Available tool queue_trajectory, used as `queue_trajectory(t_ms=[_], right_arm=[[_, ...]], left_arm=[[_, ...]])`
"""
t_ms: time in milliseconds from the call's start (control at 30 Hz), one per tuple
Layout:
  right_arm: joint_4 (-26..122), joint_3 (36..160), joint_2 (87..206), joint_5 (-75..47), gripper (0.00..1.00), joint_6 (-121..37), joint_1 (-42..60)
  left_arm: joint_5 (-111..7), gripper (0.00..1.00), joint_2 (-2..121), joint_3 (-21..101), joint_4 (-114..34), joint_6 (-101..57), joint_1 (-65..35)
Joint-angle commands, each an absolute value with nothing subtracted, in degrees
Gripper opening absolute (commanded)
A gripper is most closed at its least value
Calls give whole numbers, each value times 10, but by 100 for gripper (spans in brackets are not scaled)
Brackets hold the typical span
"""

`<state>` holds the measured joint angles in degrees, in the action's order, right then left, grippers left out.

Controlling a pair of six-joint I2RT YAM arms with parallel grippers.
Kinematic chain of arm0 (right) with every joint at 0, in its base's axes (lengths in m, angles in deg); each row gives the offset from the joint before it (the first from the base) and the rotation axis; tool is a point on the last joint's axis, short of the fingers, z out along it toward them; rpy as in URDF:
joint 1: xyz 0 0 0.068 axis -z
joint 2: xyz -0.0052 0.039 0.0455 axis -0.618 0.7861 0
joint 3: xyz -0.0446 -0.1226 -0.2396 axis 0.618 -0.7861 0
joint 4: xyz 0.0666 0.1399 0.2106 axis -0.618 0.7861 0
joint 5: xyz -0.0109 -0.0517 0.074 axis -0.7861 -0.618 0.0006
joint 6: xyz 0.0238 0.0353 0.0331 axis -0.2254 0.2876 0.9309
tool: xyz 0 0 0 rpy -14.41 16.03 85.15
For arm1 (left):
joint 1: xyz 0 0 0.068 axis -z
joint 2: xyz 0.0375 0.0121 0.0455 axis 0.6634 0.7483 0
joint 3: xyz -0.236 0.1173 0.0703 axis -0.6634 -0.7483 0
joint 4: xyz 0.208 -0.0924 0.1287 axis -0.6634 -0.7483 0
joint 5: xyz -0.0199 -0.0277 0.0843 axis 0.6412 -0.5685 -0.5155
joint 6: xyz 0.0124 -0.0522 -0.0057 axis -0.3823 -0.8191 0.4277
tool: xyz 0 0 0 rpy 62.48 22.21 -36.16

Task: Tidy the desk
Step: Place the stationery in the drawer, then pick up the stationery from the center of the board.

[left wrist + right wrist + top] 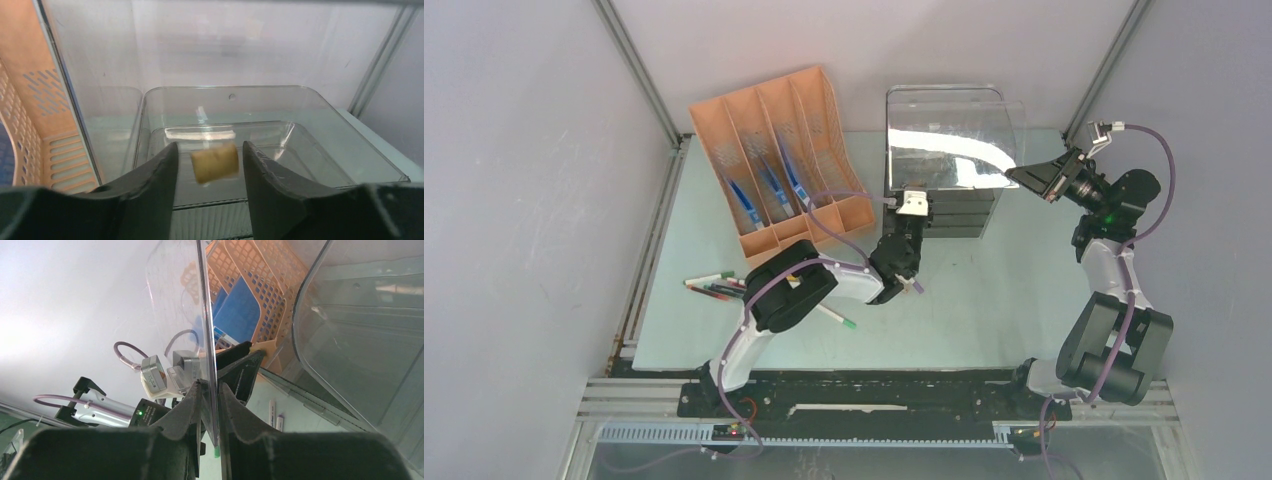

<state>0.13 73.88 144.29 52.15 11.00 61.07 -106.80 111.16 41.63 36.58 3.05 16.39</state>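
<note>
In the left wrist view a small yellowish block (215,162), blurred, hangs between the fingers of my left gripper (210,155). There is a gap on each side of it, so the jaws are open and touch nothing. Under it lies an open clear plastic box (350,155). From above, my left gripper (906,245) is at the box's front on the pale green desk (994,300). My right gripper (1036,178) is shut on the edge of the box's raised clear lid (949,135). The wrist view shows its gripper (210,390) pinching the thin lid (175,305).
An orange file rack (774,160) holding blue items leans at the back left. The clear box sits on dark drawers (964,215). Several pens (716,288) and a green-capped marker (838,318) lie near the left arm. Frame rails and grey walls surround the desk.
</note>
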Motion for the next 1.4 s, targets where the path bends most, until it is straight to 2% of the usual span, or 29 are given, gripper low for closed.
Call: queue_trajectory(t_ms=[0, 267, 833, 1033, 1367], right_arm=[[-17, 739, 1434, 512, 20, 115, 608], [-17, 739, 1433, 512, 20, 115, 608], [-14, 739, 1433, 514, 20, 113, 608], [-12, 739, 1433, 513, 20, 111, 608], [-6, 739, 1427, 514, 20, 108, 609]], left_arm=[[-1083, 60, 1101, 420, 381, 52, 165], [-1045, 73, 1042, 355, 380, 36, 176], [-851, 97, 831, 83, 360, -78, 198], [-760, 100, 769, 41, 261, -130, 198], [-715, 100, 731, 53, 93, -188, 194]])
